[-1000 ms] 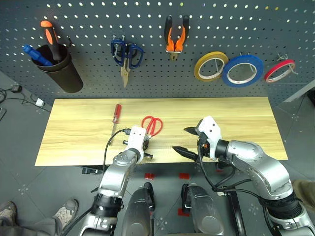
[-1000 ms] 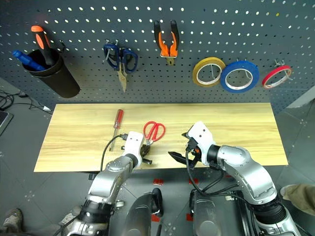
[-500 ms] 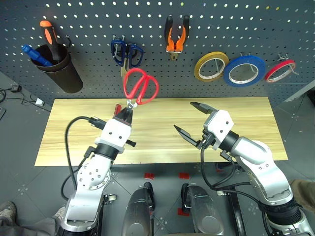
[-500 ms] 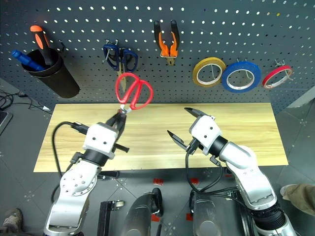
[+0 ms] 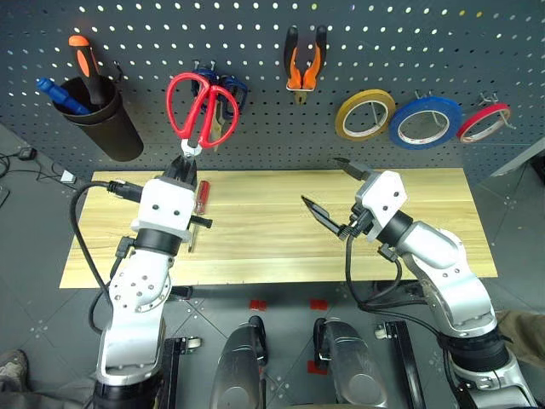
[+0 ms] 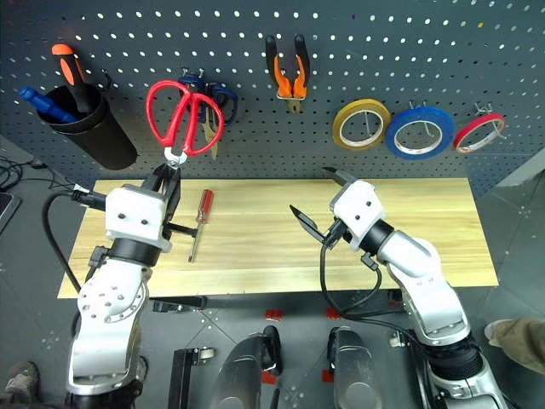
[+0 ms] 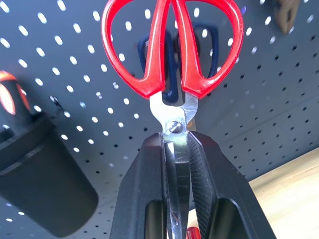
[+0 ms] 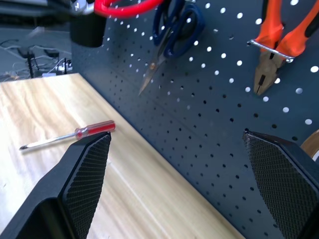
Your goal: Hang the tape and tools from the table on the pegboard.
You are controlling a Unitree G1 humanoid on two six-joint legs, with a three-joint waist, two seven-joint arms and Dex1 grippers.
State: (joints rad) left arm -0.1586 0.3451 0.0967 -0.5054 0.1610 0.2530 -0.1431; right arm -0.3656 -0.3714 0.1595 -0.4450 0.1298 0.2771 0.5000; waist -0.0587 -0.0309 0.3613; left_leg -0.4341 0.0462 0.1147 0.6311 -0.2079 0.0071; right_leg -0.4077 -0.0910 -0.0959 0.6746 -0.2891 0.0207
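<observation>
Left gripper [image 7: 177, 149] clamps the red scissors' [image 5: 199, 109] blades; its wrist view reveals blue scissors [image 7: 169, 55] behind. Right gripper [image 5: 328, 189] gapes at three o'clock.

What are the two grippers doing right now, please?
Left gripper: shut on the red-handled scissors, gripping the blades, handles up.
Right gripper: open, holding nothing.

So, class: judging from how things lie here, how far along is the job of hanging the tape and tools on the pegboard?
Done: the blue tape and the pliers hang on the pegboard. In hand: the left gripper is shut on the blades of the red scissors, handles up against the board. Left: the red-handled screwdriver lies on the table; the right gripper is open and holds nothing.
</observation>
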